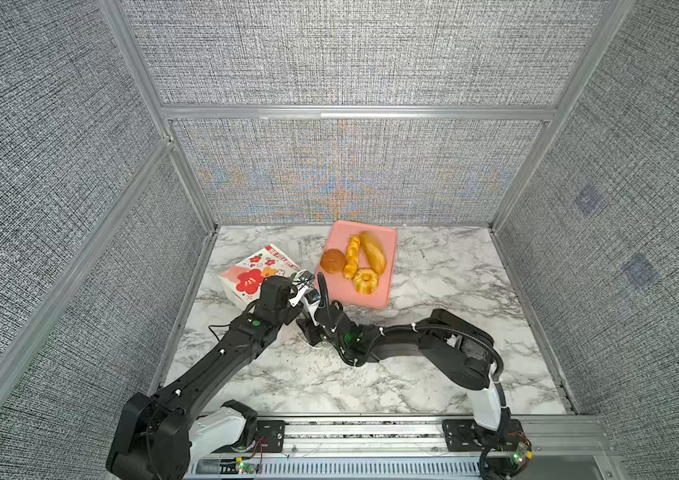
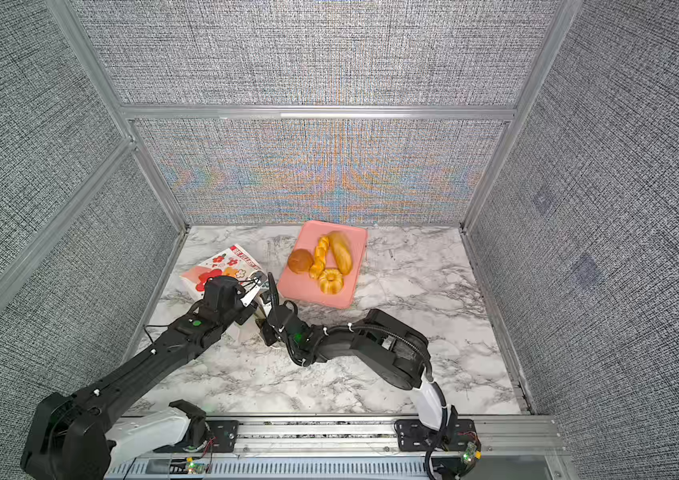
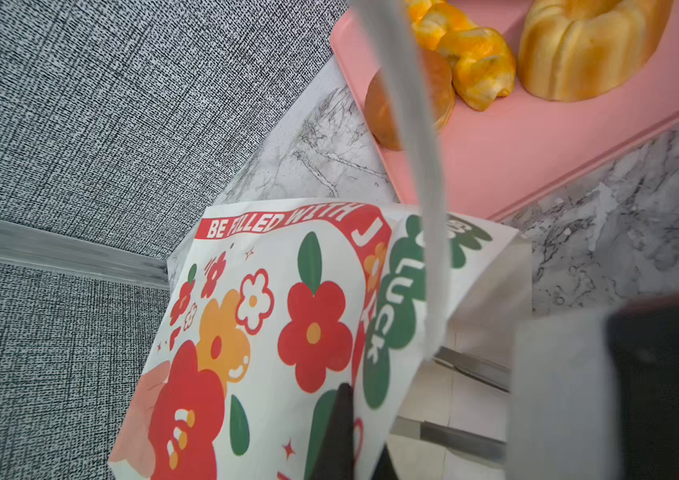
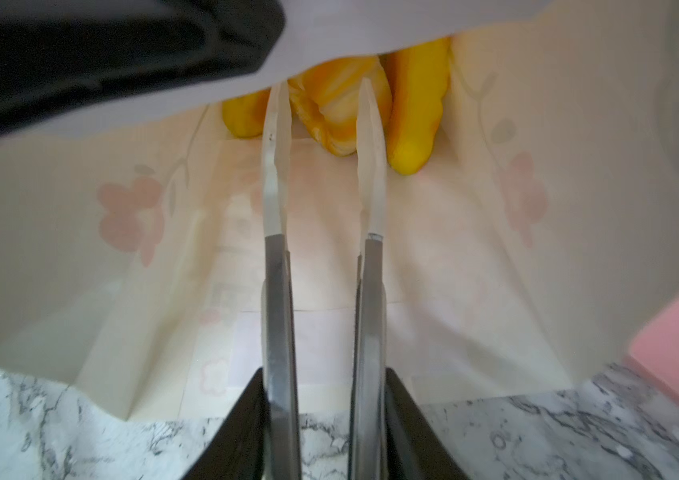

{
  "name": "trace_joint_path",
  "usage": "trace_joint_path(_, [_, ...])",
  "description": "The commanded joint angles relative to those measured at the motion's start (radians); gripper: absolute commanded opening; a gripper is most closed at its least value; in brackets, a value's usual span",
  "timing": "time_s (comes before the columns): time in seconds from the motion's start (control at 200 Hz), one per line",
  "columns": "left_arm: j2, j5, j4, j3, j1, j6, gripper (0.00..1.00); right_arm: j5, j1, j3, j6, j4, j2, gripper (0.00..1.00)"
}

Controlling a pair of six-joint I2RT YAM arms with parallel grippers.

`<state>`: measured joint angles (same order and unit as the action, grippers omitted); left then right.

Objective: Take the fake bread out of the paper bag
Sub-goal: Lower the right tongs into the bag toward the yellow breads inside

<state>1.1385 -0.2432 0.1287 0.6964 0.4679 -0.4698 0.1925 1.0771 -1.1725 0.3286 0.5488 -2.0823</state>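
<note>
Grey woven walls [image 1: 329, 62] box in a marbled tabletop [image 1: 433, 374]. On it the white flower-printed paper bag [image 1: 252, 268] lies on its side. Its long axis runs from the closed end near the far-left corner to the mouth, which faces the robot. Just beside it, a flat pink tray [image 1: 371, 298] carries four glossy toy pastries [image 1: 373, 251]. The left gripper [image 1: 302, 286] is closed, apparently pinching the bag's upper lip. The right gripper [image 4: 323, 95] reaches inside with its jaws narrowly parted. Its tips flank a ridged golden toy pastry [image 4: 329, 116], which lies lengthwise toward the mouth beside a smooth yellow toy loaf [image 4: 416, 112]. The step looks like grasping the next piece; the next move probably calls for closing the jaws, then drawing straight out.
</note>
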Motion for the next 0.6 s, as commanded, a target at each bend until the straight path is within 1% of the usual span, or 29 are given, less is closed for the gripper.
trace_joint_path(0.0, [-0.007, 0.012, -0.019, 0.006, -0.002, 0.014, 0.00, 0.043, 0.003, -0.023, -0.004, 0.066, -0.023, 0.45])
trace_joint_path(0.16, [-0.015, 0.016, -0.026, -0.006, -0.002, 0.007, 0.00, 0.036, 0.000, -0.034, 0.016, 0.087, -0.057, 0.47])
trace_joint_path(0.4, [-0.021, 0.010, -0.052, -0.019, -0.002, 0.017, 0.00, -0.004, -0.005, 0.040, 0.081, 0.219, -0.083, 0.46])
trace_joint_path(0.595, [-0.016, 0.017, -0.060, -0.003, -0.003, 0.025, 0.00, -0.015, -0.006, 0.021, 0.095, 0.238, -0.103, 0.46])
